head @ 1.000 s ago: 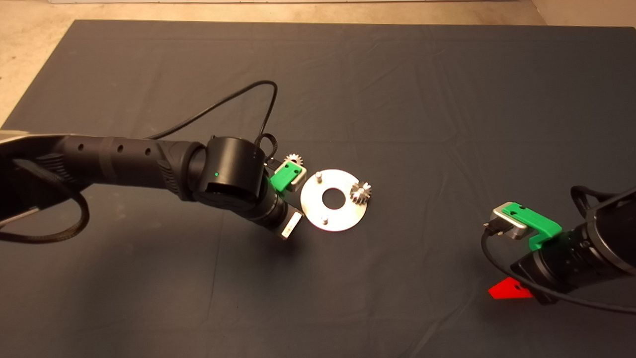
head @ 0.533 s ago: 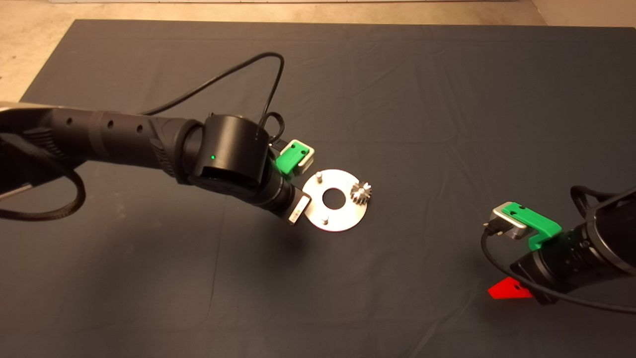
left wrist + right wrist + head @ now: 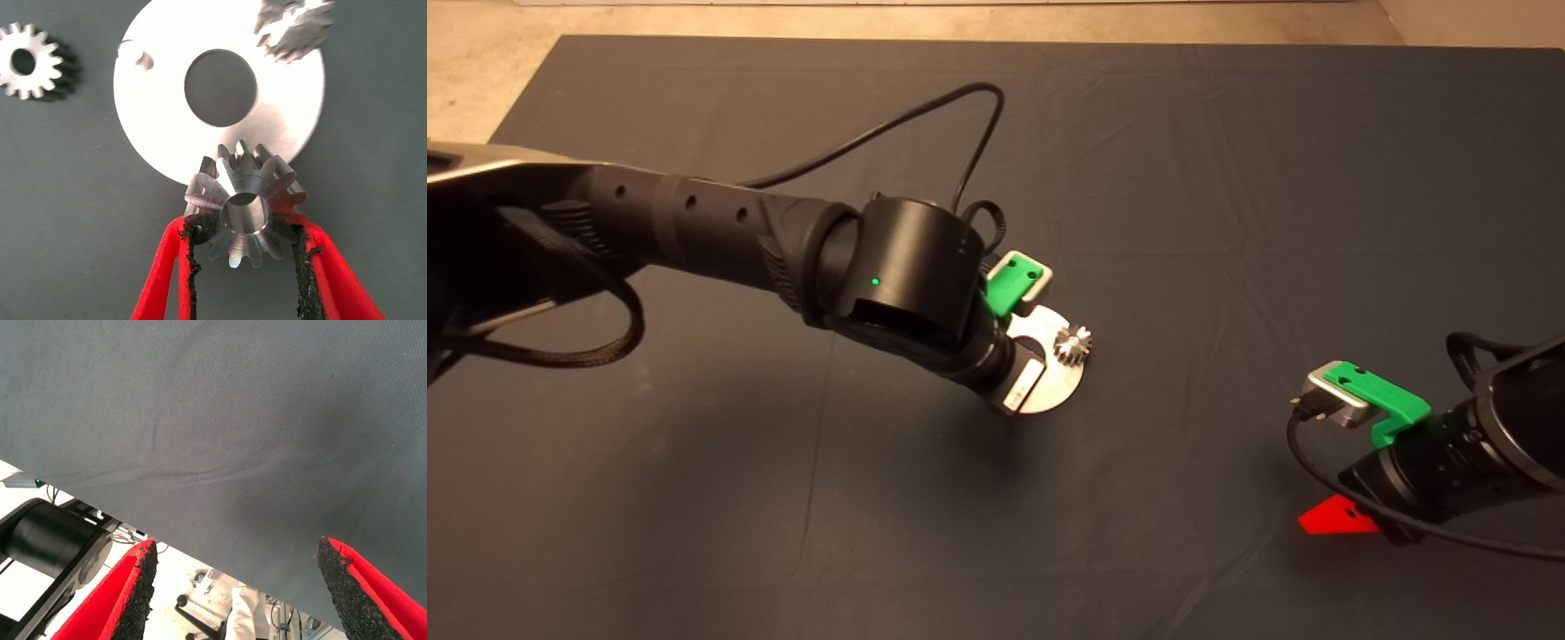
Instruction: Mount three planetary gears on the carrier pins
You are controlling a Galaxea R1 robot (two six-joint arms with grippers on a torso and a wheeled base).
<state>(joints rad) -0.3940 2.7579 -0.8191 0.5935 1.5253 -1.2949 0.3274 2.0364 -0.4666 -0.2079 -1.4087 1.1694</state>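
In the left wrist view my left gripper [image 3: 243, 233] is shut on a planetary gear [image 3: 243, 210], held just above the near edge of the silver disc [image 3: 160, 127]. A second gear [image 3: 293, 27] sits on the disc's far side, on a pin. One bare carrier pin [image 3: 133, 55] stands on the disc; the third pin is hidden. A third gear [image 3: 30, 61] lies loose on the mat beside the disc. In the head view the left arm [image 3: 911, 276] covers the left half of the disc [image 3: 1054, 378]; the seated gear [image 3: 1073, 344] shows.
My right gripper [image 3: 1334, 517] waits open at the lower right of the mat [image 3: 1183, 178], its fingers [image 3: 133, 593] partly apart over the mat. A black cable [image 3: 925, 116] loops above the left arm.
The left arm has moved right and now hangs over the disc, hiding its left half, two pins and the loose gear in the head view. The right arm has not moved.
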